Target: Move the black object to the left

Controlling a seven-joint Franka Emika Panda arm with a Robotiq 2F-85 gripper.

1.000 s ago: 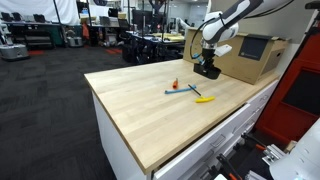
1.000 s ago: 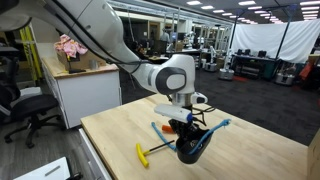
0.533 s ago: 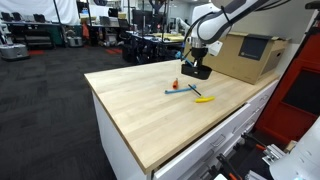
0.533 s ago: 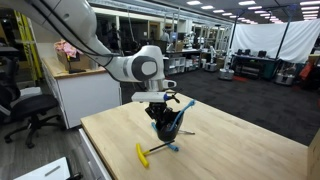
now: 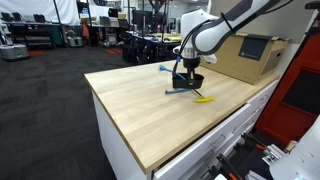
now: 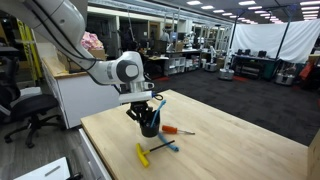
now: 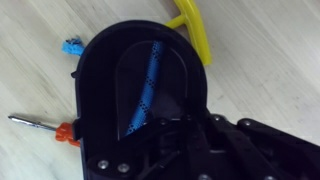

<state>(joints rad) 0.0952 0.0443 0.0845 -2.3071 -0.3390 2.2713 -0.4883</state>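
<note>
The black object [image 5: 188, 81] is a small dark cup-like holder with a piece of blue rope [image 5: 165, 69] poking out of its top. It also shows in an exterior view [image 6: 149, 124] and fills the wrist view [image 7: 110, 70], the blue rope [image 7: 148, 85] lying inside it. My gripper [image 5: 187, 68] is shut on its rim and holds it over the middle of the wooden table [image 5: 140, 110]. I see the gripper in an exterior view [image 6: 146, 108] and in the wrist view [image 7: 165, 125]. Whether the object touches the table I cannot tell.
A yellow-handled tool [image 5: 204, 99] [image 6: 143, 154] [image 7: 197, 30], a piece of blue rope [image 5: 177, 91] [image 6: 163, 146] and an orange-handled screwdriver [image 6: 178, 131] [image 7: 62, 131] lie on the table close under the object. A cardboard box [image 5: 245, 55] stands at the table's back.
My gripper has carried the black object steadily across the table, away from the cardboard box, to above the loose tools. The tools on the table have not moved.
</note>
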